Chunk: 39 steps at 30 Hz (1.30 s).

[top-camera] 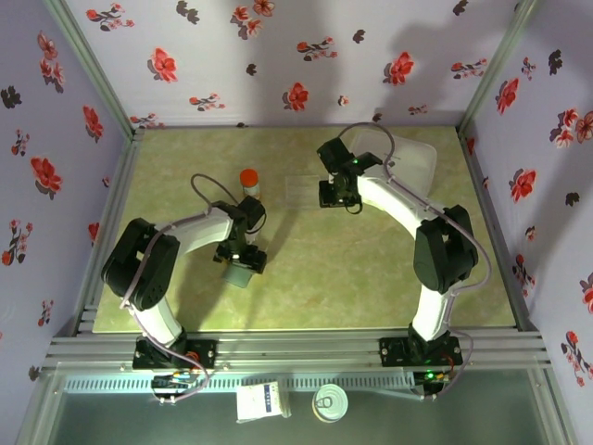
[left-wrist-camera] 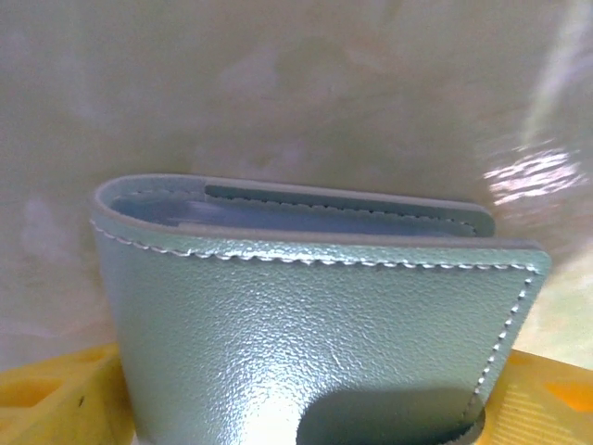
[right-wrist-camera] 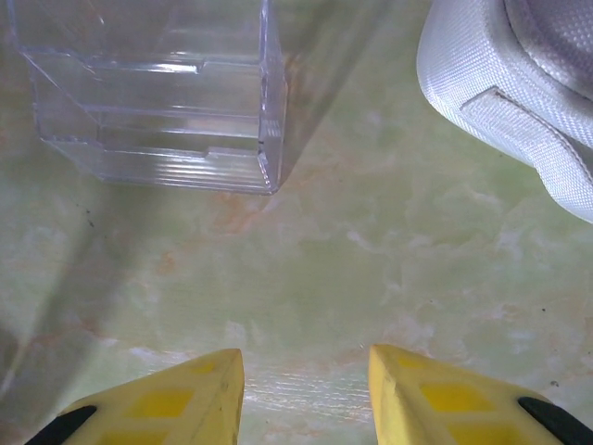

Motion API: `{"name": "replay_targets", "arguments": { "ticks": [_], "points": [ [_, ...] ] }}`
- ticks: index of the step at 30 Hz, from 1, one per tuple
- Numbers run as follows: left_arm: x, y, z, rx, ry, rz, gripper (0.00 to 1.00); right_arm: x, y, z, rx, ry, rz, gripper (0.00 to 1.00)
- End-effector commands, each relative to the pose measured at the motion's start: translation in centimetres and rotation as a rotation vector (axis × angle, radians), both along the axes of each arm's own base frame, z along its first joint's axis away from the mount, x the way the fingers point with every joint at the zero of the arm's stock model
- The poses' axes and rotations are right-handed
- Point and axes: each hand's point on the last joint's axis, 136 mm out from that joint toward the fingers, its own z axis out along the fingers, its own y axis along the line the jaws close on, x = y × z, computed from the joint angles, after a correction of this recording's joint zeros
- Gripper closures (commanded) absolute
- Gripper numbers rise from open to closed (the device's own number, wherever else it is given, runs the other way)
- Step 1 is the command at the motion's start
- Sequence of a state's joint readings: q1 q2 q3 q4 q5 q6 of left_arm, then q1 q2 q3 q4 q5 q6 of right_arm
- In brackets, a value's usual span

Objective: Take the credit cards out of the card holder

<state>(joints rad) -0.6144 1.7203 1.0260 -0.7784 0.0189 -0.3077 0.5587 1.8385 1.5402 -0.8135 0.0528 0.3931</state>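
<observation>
**Card holder (left-wrist-camera: 306, 343), grey-blue, between left gripper's fingers**

Location: in the top view the card holder is sitting at the left gripper's tip, over the left-centre of the green marbled table (top-camera: 315, 287). Whether it is resting on the surface or raised off it cannot be told.

Appearance: in the left wrist view the near panel is showing a pebbled, faintly shiny grey-blue skin. Pale stitching is running along its top edge and down its right side. The panels are lying folded together, with the fold curving round at the upper left. A narrow slot is opening along the top, with a second stitched edge inside it and a paler blue band behind that (card edge or lining, cannot be told).

Left tool: the yellow fingers (left-wrist-camera: 56, 399) are closing in from either side of the holder's lower part and are not yet closed on it.

Right tool: the right gripper (right-wrist-camera: 304, 362) is hanging over bare table with its yellow fingers parted and nothing between them.

Nearby items: the clear plastic stand (right-wrist-camera: 157, 102) is standing just beyond the right gripper to the left, and the white box (right-wrist-camera: 500, 102) to the right. A red-capped container (top-camera: 248, 182) is standing just beyond the left gripper.
</observation>
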Motion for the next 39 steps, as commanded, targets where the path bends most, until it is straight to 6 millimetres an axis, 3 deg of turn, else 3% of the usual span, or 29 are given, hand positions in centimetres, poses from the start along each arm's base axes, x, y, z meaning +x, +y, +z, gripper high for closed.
{"name": "replay_targets", "arguments": {
  "ticks": [1, 11, 20, 27, 39],
  "points": [
    [1.0, -2.8, 1.6, -0.098, -0.026, 0.037, 0.18, -0.6, -0.6, 0.2, -0.024, -0.009, 0.010, 0.59],
    [4.4, -10.0, 2.1, -0.219, -0.089, 0.138, 0.20, -1.1, -2.5, 0.1, -0.023, -0.020, -0.012, 0.59],
    [8.3, -13.3, 1.8, -0.252, -0.127, 0.224, 0.17, -1.8, -5.0, -0.8, -0.016, 0.006, -0.049, 0.59],
    [7.6, -14.9, 1.7, -0.327, -0.057, 0.236, 0.12, -2.0, -5.8, -1.1, -0.015, 0.025, -0.057, 0.59],
    [6.6, -15.8, 4.4, -0.493, -0.068, 0.261, 0.13, -2.1, -4.0, -0.1, 0.070, 0.032, -0.054, 0.59]
  ]
}}
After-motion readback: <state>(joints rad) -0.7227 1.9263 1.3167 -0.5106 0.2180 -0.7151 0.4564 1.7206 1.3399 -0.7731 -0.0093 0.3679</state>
